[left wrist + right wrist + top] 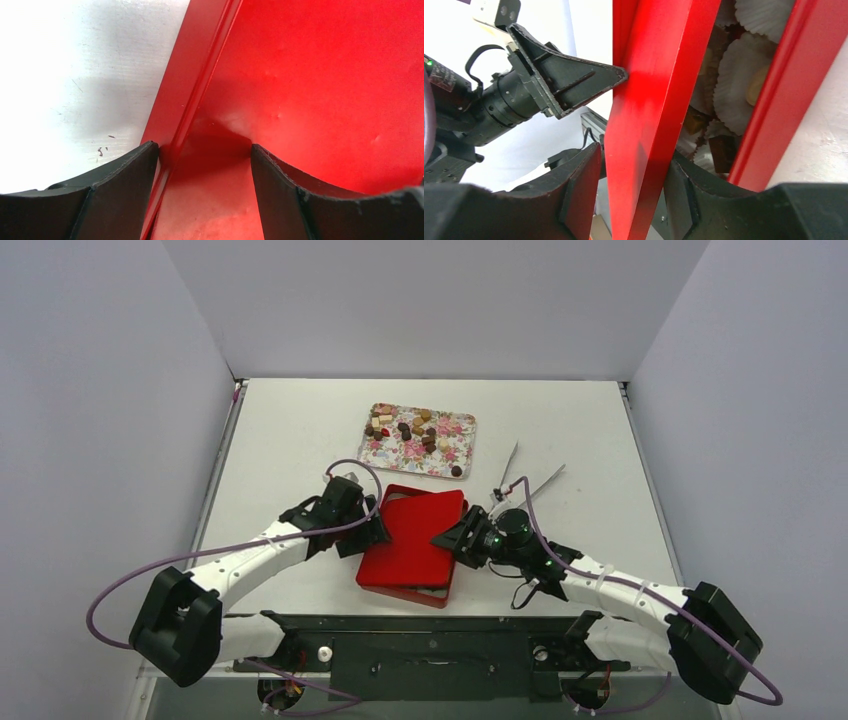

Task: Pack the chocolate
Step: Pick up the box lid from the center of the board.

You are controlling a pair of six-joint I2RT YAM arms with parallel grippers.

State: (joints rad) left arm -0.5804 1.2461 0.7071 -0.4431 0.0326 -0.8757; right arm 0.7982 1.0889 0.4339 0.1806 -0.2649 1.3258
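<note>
Red lid clamped edgewise between right fingers, lower centre; left fingers spread open, straddling lid rim.

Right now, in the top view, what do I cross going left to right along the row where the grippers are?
black left gripper → red rectangular metal lid → black right gripper

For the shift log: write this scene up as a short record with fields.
chocolate: loose pieces on the floral tray, far middle
red box: near middle, white paper cups inside, some holding pieces
red lid: tilted above the box
right fingers: closed on the lid's right edge
left fingers: apart, straddling the lid's left rim
metal tongs: on the table, right of the tray
</note>
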